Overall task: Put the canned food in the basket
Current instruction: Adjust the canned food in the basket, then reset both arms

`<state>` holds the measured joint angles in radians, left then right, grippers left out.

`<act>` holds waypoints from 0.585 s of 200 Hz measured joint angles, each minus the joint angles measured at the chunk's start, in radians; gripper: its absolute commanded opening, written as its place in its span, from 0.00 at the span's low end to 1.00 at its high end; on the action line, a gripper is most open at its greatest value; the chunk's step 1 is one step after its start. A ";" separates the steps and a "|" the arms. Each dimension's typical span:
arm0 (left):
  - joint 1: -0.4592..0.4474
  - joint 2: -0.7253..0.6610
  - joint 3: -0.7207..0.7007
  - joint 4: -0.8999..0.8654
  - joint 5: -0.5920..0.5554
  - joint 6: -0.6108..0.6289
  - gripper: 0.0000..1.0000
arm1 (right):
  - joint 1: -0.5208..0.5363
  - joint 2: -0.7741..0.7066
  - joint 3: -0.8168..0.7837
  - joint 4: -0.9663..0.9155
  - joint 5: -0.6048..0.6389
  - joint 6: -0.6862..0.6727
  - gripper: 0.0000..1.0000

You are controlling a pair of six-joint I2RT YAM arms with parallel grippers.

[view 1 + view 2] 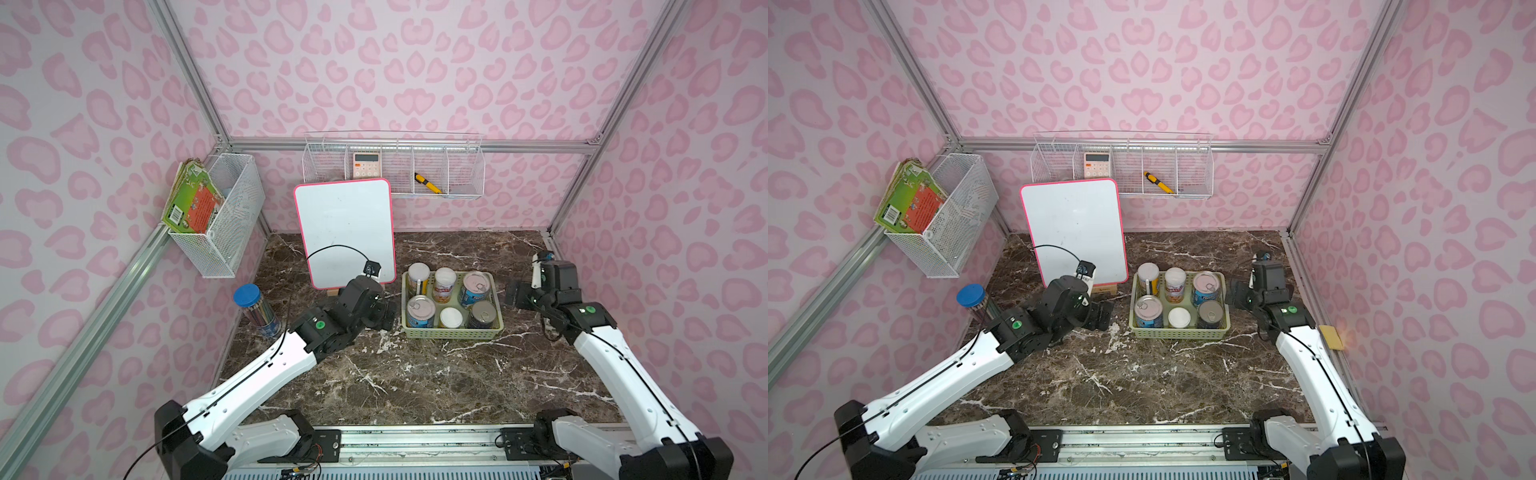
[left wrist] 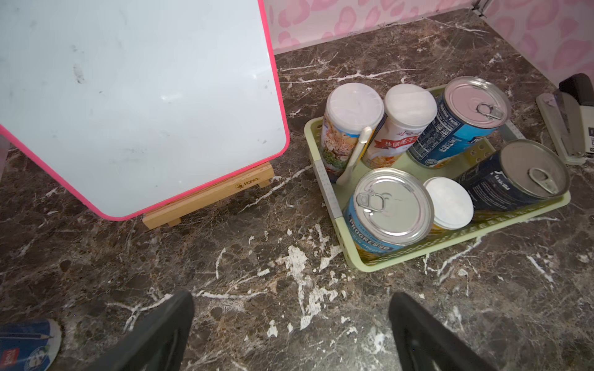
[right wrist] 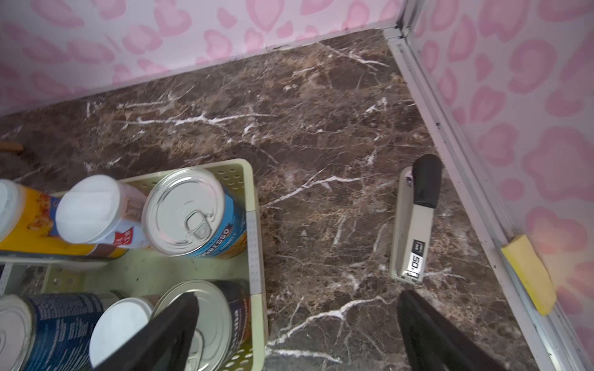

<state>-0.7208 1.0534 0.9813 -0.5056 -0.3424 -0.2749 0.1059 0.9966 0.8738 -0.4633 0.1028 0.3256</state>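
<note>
L gripper (image 1: 386, 314) raised beside basket (image 1: 453, 332), R gripper (image 1: 514, 294) opposite, jaws wide

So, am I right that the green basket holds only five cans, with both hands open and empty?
Not quite: the basket holds six cans, as both top views show. The left hand and right hand are indeed open and empty.

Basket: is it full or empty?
Full: six cans stand upright inside the basket, in two rows of three, leaving little floor bare.
</note>
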 measured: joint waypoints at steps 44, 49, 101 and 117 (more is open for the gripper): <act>0.222 -0.197 -0.200 0.120 0.021 -0.074 0.99 | -0.105 -0.097 -0.193 0.246 -0.037 0.014 0.99; 0.233 -0.203 -0.212 0.134 0.025 -0.074 0.99 | -0.110 -0.098 -0.208 0.275 -0.036 0.014 0.99; 0.298 -0.167 -0.388 0.307 -0.046 -0.118 0.99 | -0.140 -0.187 -0.493 0.665 0.047 -0.027 0.99; 0.335 -0.165 -0.472 0.454 -0.109 -0.084 0.99 | -0.161 -0.229 -0.626 0.865 0.077 -0.057 0.99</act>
<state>-0.3855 0.8883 0.5091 -0.0521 -0.4515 -0.3592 -0.0547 0.7677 0.2478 0.4015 0.1795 0.2687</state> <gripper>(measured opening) 0.994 0.992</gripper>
